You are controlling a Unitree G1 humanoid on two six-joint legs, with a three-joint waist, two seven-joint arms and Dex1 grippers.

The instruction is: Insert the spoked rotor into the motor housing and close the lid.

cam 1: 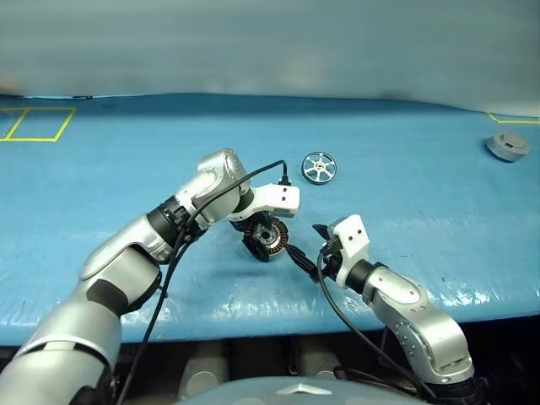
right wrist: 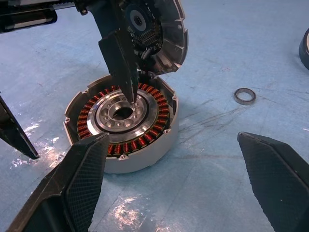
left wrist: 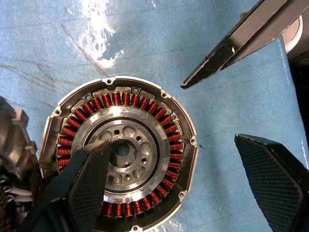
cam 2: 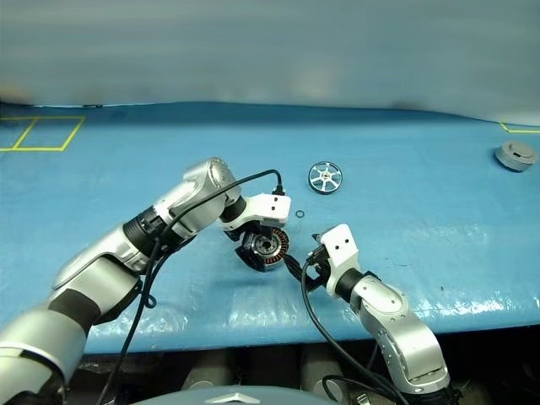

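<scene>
**Both grippers spread at the motor housing, rotor lying apart, lid open**

While the motor housing [right wrist: 123,128] is sitting upright on the blue tabletop [cam 1: 405,211] with its copper-brown windings facing up, the left gripper [cam 2: 257,240] is hanging directly over it, pointing steeply down. Its fingers are standing spread wide and released, grasping nothing; in the left wrist view one fingertip [left wrist: 91,169] is overlapping the housing's silver centre, the other is off to the side of the rim. Whether that fingertip is touching the metal cannot be told.

The right gripper [cam 1: 310,245] is waiting just beside the housing, on the robot's right of it, aiming at it with its fingers also spread wide and empty.

The spoked rotor [cam 1: 320,166] is lying flat beyond the housing, farther from the robot and slightly to the right, well apart from both grippers. A small thin ring [right wrist: 245,95] is resting between the housing and the rotor. The lid [cam 1: 509,146] is standing open right against the housing; another grey round part is lying far to the right of the housing, near the tabletop's far right edge.
</scene>
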